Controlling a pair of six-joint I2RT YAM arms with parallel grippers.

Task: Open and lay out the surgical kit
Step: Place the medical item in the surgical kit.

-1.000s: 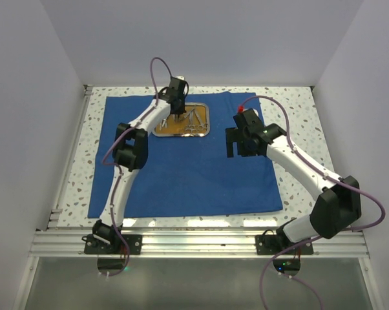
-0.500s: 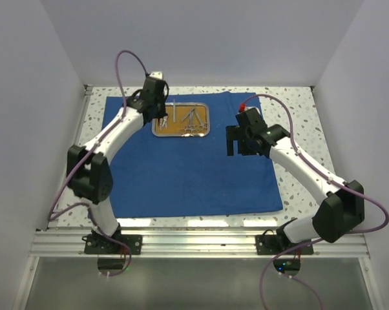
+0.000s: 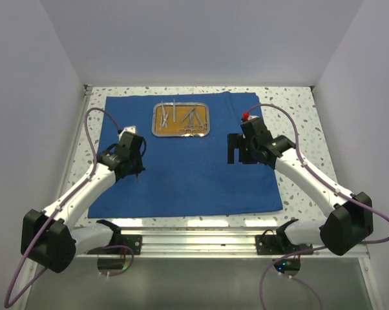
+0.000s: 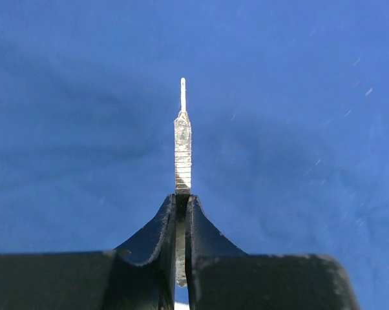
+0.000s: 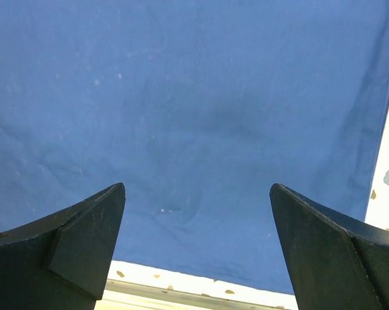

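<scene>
1. Speckled bench [image 3: 291, 103] inside plain white walls carries the royal-blue cloth [image 3: 194, 187], spread flat. The steel tray [image 3: 181, 135] sits on the cloth's far middle.
2. Ring-handled clamps [image 3: 193, 120] lie in the right half of the tray and two slimmer pieces [image 3: 168, 113] in the left half. Their exact kinds are too small to tell.
3. On the left arm [image 3: 91, 187], the jaws are pinched together on a slim, ribbed steel instrument [image 4: 182, 152], probably a scalpel handle.
4. This instrument runs straight out along the line of the jaws, with its narrow tip pointing away from the wrist. It hangs over bare cloth in the near-left part, well apart from the tray.
5. Whether the tip touches the cloth cannot be told from either view.
6. The coming move looks like a lay-down. It depends on bringing that long axis down flat onto the cloth directly beneath, since a tip-first drop could let the piece tumble or snag the fabric.
7. On the right arm [image 3: 304, 171], the jaws stand wide apart and hold nothing, over the right side of the cloth near its edge.
8. For the pieces left in the tray, the right arm is the nearer one, with the clamps lying toward its far left.
</scene>
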